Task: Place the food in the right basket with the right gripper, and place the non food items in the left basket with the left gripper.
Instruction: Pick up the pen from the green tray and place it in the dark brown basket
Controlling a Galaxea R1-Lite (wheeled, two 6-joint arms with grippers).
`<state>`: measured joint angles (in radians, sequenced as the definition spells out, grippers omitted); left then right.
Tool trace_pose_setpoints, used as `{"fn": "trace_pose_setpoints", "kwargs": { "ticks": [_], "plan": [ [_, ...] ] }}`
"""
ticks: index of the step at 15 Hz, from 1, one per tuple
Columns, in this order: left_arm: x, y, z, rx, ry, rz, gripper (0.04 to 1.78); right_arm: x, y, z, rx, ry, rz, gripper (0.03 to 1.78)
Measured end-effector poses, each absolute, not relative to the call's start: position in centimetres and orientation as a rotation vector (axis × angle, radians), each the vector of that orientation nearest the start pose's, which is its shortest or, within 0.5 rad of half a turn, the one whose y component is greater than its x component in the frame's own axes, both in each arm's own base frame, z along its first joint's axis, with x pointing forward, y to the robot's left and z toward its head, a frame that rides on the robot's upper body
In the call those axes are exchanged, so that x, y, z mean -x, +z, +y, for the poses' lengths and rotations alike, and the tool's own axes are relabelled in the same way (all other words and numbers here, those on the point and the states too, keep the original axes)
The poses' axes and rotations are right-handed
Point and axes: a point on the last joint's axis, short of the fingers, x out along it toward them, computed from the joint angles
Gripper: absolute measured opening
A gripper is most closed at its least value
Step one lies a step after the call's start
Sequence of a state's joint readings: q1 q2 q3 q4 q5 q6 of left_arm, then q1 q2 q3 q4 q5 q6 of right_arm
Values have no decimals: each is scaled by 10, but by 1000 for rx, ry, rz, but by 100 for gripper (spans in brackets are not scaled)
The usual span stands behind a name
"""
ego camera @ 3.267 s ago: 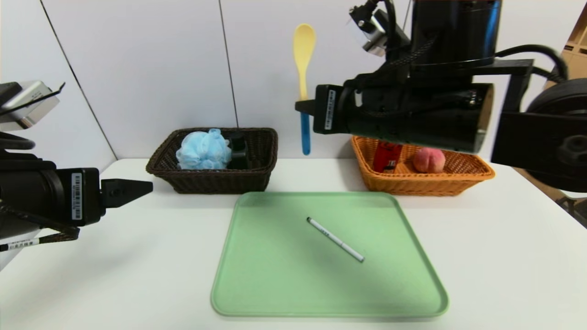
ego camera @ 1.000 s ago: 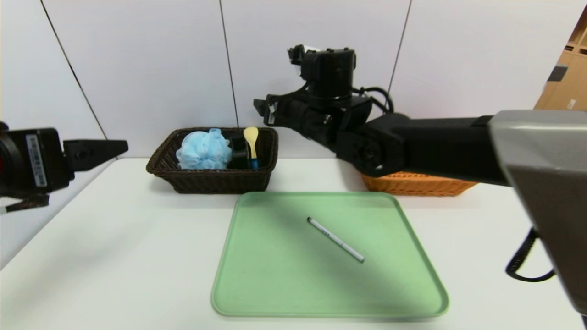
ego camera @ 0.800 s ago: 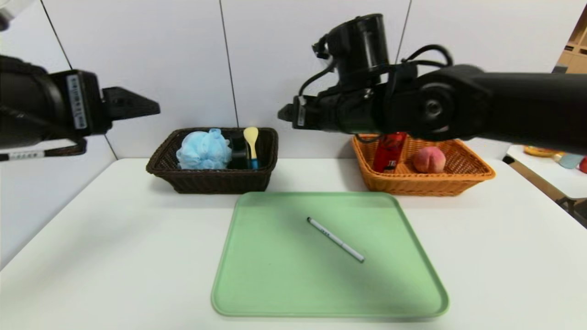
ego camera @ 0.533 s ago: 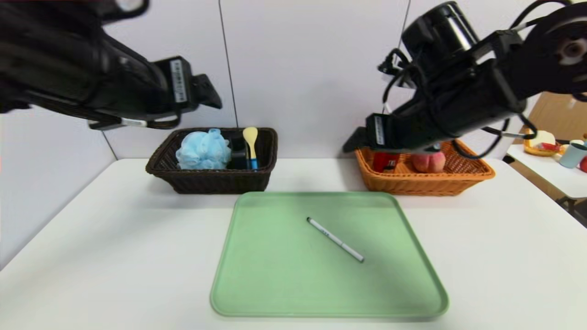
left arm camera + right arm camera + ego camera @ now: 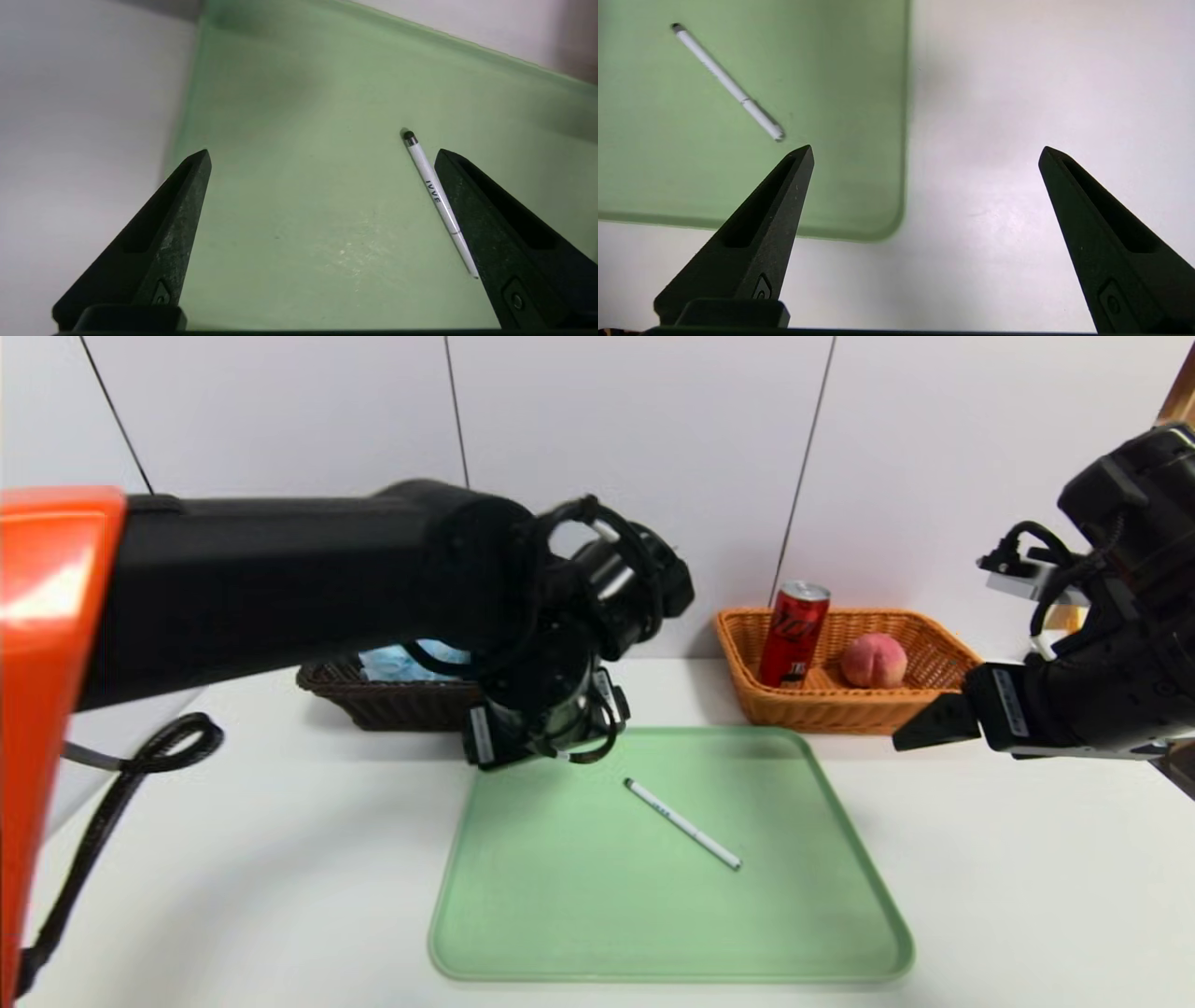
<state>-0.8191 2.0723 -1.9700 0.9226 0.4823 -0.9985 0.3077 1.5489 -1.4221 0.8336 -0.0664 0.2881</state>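
Observation:
A thin white pen lies slantwise on the green tray. My left gripper is open and empty, low over the tray's far left part, with the pen just inside one finger. My right gripper is open and empty, over the bare table right of the tray. The red soda can and the peach are in the orange-tan basket. The dark brown basket holds the blue pouf. My left arm hides the bottle and the spoon.
My left arm stretches across the left half of the head view and covers most of the dark basket. A black cable hangs from it over the table's left side. The white wall stands just behind both baskets.
The spoon, once held up by my right gripper, went into the dark basket. My right arm then drew back right and lower. My left arm swung in and came down over the tray.

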Motion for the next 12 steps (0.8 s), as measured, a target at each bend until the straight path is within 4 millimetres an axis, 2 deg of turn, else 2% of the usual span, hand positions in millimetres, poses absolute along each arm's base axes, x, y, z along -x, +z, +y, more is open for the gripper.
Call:
{"fn": "trace_pose_setpoints", "kwargs": {
  "ticks": [3, 5, 9, 12],
  "plan": [
    [-271, 206, -291, 353, 130, 913, 169, -219, 247, 56, -112, 39, 957, 168],
    [-274, 198, -299, 376, 112, 928, 169, -217, 230, 51, -122, 25, 948, 169],
    [-276, 194, -311, 408, 67, 901, 169, -211, 205, 45, -142, 8, 924, 169],
    [-265, 194, -322, 398, 20, 912, 169, -207, 196, 42, -150, 3, 928, 169]
  ]
}}
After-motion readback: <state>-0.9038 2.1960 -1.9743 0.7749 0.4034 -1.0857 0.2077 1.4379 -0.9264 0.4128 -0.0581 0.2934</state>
